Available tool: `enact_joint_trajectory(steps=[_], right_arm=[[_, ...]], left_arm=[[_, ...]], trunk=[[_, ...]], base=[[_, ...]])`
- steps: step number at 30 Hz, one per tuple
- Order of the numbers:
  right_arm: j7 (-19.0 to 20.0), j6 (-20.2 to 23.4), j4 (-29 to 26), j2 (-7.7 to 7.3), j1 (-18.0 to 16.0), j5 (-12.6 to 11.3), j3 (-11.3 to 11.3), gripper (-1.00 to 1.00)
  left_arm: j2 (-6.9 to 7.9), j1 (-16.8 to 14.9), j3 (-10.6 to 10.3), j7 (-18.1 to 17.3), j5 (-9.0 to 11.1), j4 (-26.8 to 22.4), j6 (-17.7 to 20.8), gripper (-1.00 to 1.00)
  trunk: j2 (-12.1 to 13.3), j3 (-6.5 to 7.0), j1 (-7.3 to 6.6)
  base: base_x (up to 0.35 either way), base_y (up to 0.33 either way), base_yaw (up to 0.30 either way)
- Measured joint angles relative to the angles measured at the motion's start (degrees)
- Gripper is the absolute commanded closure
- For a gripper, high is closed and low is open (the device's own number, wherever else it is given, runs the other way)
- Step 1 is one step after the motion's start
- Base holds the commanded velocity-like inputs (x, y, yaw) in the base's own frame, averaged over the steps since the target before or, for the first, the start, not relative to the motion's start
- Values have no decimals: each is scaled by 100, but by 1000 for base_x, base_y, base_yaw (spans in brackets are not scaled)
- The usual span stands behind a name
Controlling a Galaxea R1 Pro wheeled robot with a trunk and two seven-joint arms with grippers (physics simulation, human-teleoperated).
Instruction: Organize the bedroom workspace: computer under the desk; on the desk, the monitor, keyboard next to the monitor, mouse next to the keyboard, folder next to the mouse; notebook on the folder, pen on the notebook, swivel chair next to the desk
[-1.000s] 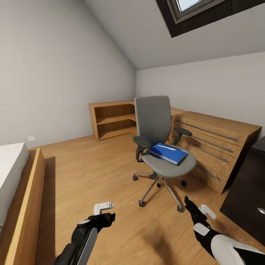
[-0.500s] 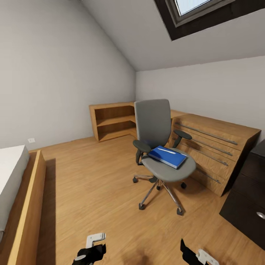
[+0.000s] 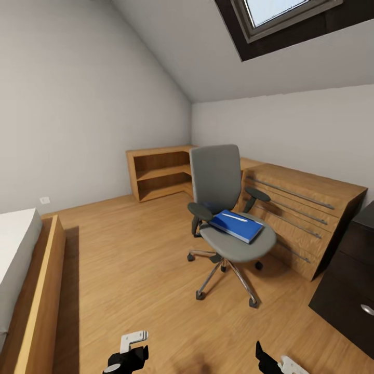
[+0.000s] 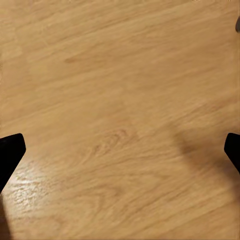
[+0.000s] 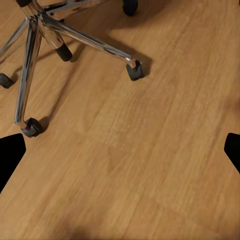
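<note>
in the head view, a grey upholstered swivel chair (image 3: 223,208) with tall back, black oval armrests and a chrome 5-star wheeled base, standing on the light wood floor (image 3: 135,259) of the grey-walled bedroom, well apart from both arms. flat on its seat, a bright blue rectangular folder (image 3: 236,225) with a white page edge, and on top of that a thin short white pen (image 3: 235,217). behind the chair, low light-wood cabinets (image 3: 301,208) along the wall and an open light-wood shelf unit (image 3: 158,171) in the corner. at the far right, a dark drawer cabinet (image 3: 350,291). at the left edge, a wood-framed bed (image 3: 31,291) with a white mattress. overhead, a dark-framed skylight (image 3: 280,18).

low in the frame, the left gripper (image 3: 130,350) and the right gripper (image 3: 275,363), both over bare floor. in each wrist view, black fingertips set wide apart at opposite edges, holding nothing: left (image 4: 10,150) over plain boards, right (image 5: 11,152) near the chair's chrome legs and castors (image 5: 134,70).
</note>
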Motion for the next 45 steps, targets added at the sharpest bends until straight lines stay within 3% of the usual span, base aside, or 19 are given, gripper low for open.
enact_joint_trajectory(steps=[19, 29, 45], right_arm=[[0, -1, 0, 0, 0, 0, 0, -100], [0, 3, -2, 0, 0, 0, 0, -100], [0, 2, -2, 0, 0, 0, 0, -100]], left_arm=[[1, -1, -1, 15, -8, 182, -25, -100], [2, 0, 0, 14, -1, 323, -527, -100], [-12, -1, -4, 30, 1, 453, -636, -100]], trunk=[[762, 341, -417], [1163, 521, -637], [1805, 808, -989]], base=[[0, 0, 0], [0, 0, 0], [0, 0, 0]])
